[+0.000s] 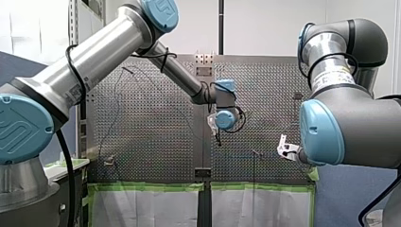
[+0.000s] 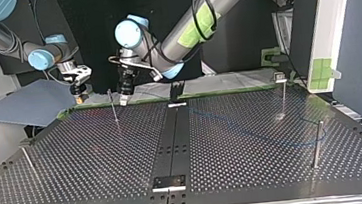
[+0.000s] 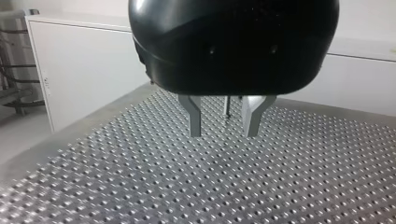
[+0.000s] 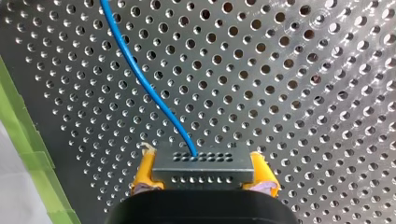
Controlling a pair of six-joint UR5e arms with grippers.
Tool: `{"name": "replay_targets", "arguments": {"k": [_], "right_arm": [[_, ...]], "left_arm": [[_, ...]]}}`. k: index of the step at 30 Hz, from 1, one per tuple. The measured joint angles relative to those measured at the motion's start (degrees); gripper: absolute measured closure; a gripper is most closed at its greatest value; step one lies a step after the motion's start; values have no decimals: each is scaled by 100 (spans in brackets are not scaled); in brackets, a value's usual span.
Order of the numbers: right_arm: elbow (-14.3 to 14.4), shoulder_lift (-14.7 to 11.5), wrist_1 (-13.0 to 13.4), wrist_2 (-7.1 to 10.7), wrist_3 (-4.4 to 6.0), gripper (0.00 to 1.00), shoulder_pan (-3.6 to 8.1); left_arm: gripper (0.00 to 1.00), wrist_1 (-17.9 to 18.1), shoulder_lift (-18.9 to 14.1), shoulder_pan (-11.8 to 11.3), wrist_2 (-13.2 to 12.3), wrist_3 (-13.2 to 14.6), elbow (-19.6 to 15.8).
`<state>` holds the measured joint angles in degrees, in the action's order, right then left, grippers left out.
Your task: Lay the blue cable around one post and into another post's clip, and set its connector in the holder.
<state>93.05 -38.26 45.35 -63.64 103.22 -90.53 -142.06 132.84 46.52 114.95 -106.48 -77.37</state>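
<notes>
My right gripper (image 4: 203,164) is shut, and its yellow pads (image 4: 142,173) clamp a grey connector block (image 4: 203,169). The blue cable (image 4: 140,79) leaves the block and runs away over the perforated table. In the top view this gripper (image 2: 81,93) hangs above the table's far edge at the left, and the cable (image 2: 252,133) trails faintly toward a post (image 2: 317,143) at the right. My left gripper (image 3: 222,133) is open above the plate with nothing between its metal fingers (image 3: 194,119). A thin post (image 3: 227,106) stands ahead of it. In the top view it (image 2: 124,98) is beside a post (image 2: 113,107).
Two more posts stand on the table, one with a clip at the far right (image 2: 283,95) and one at the near left (image 2: 28,160). A black centre strip carries a bracket (image 2: 169,182) near the front edge and a black fixture (image 2: 176,90) at the far edge. Green tape (image 4: 29,154) lines the table's edge.
</notes>
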Motion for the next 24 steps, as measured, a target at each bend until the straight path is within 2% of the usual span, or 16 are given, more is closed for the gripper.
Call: {"name": "replay_targets", "arguments": {"k": [15,24], "right_arm": [[1,5,27,1,10,100,-20],[0,9,36,52,15,100,-37]], "left_arm": [[0,19,-835,-25,-10,-34,-835],[0,79,-1337,-86,3,-177,-1337]]}}
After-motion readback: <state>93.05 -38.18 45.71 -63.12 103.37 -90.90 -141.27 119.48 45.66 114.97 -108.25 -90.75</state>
